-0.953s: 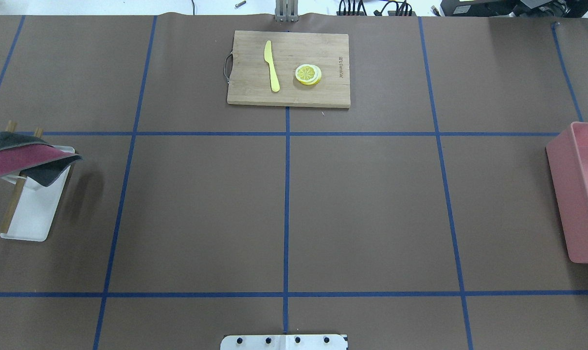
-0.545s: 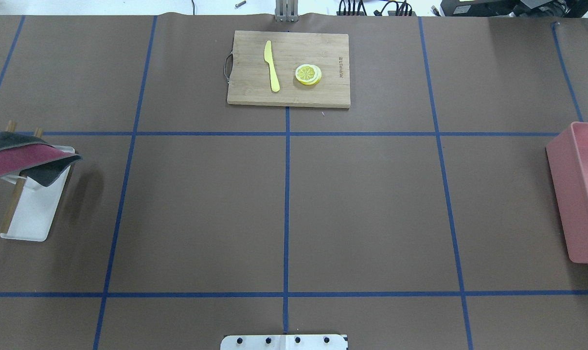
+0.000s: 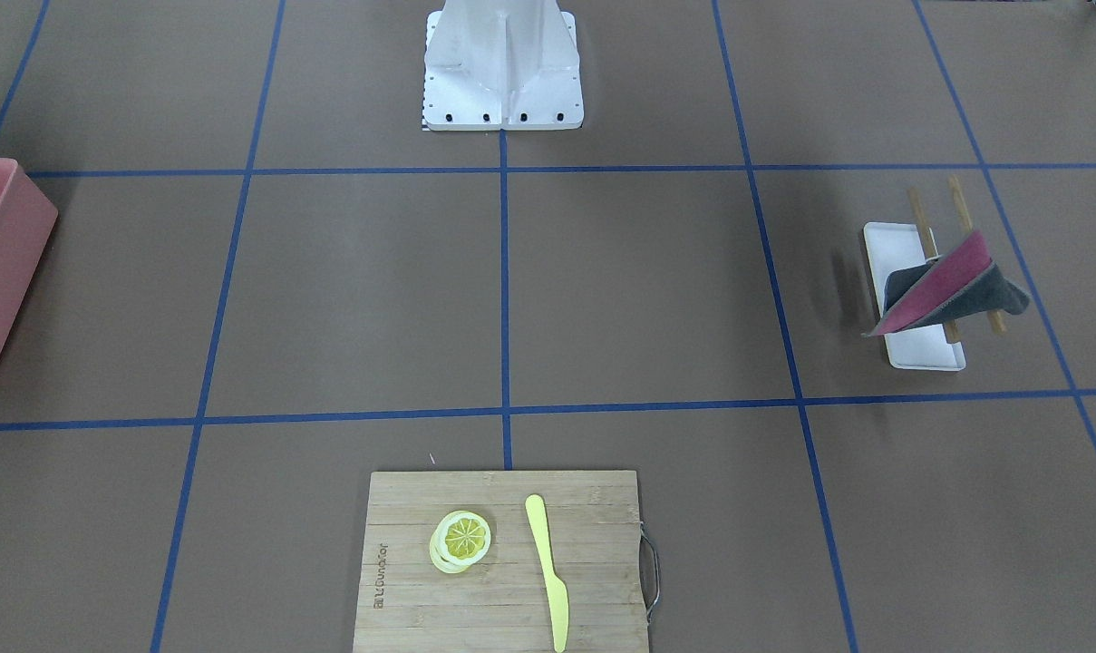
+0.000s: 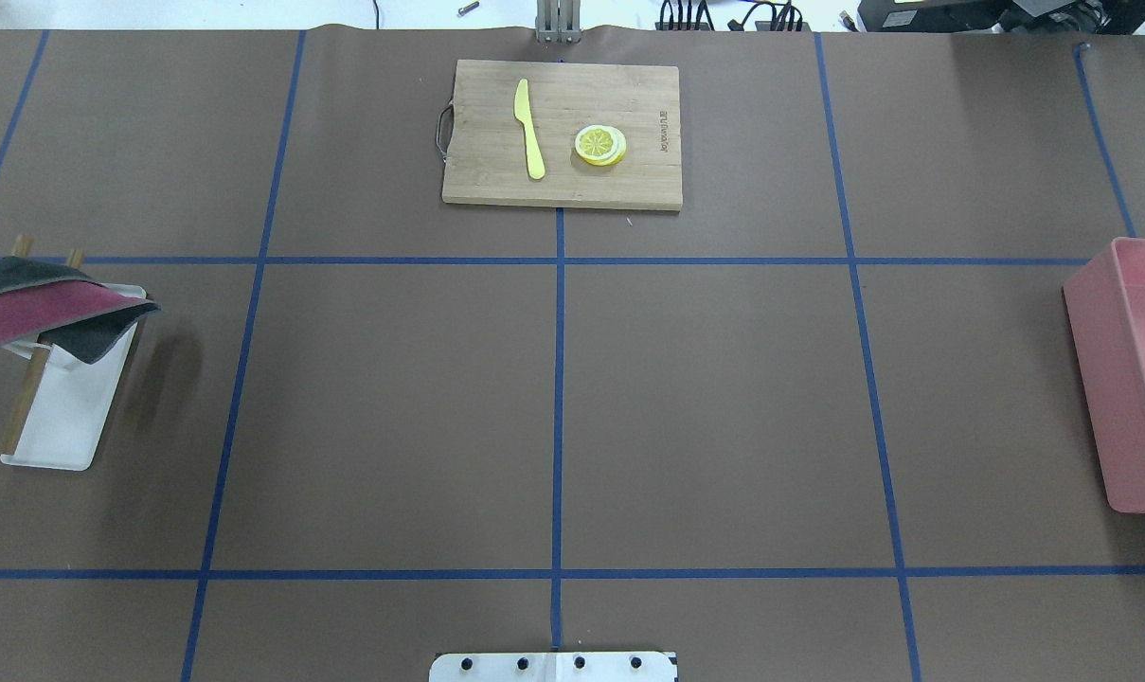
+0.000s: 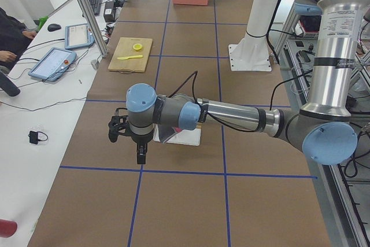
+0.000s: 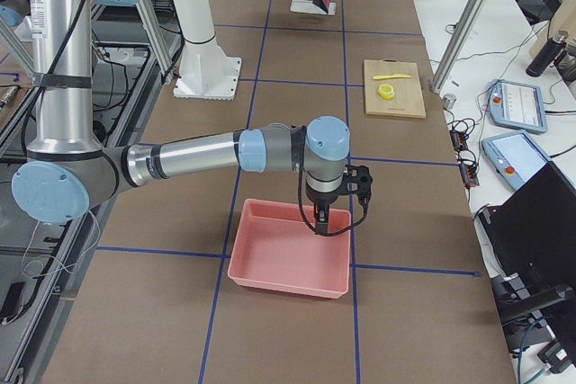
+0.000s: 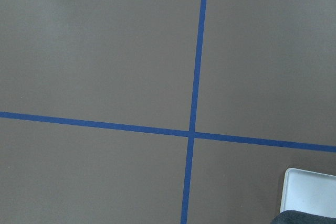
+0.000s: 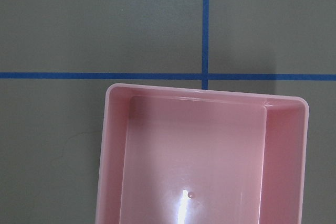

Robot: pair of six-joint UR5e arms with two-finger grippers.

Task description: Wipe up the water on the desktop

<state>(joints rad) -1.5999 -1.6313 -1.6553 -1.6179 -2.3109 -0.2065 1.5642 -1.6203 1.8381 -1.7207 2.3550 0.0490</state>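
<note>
The desktop (image 4: 714, 407) is a matte brown surface crossed by blue tape lines; I see no water on it. A red and grey cloth (image 4: 37, 308) hangs over a small wooden rack at the far left, also seen in the front-facing view (image 3: 946, 290). My left gripper (image 5: 140, 157) hangs above the desktop beside that cloth and shows only in the exterior left view, so I cannot tell its state. My right gripper (image 6: 321, 220) hangs over the pink bin (image 6: 288, 263) and shows only in the exterior right view, so I cannot tell its state.
A white tray (image 4: 61, 426) lies under the rack. The pink bin (image 4: 1136, 379) stands at the far right and holds nothing. A bamboo cutting board (image 4: 563, 185) at the back middle carries a yellow knife (image 4: 529, 128) and lemon slices (image 4: 600, 144). The robot's base plate (image 4: 553, 666) is at the near edge.
</note>
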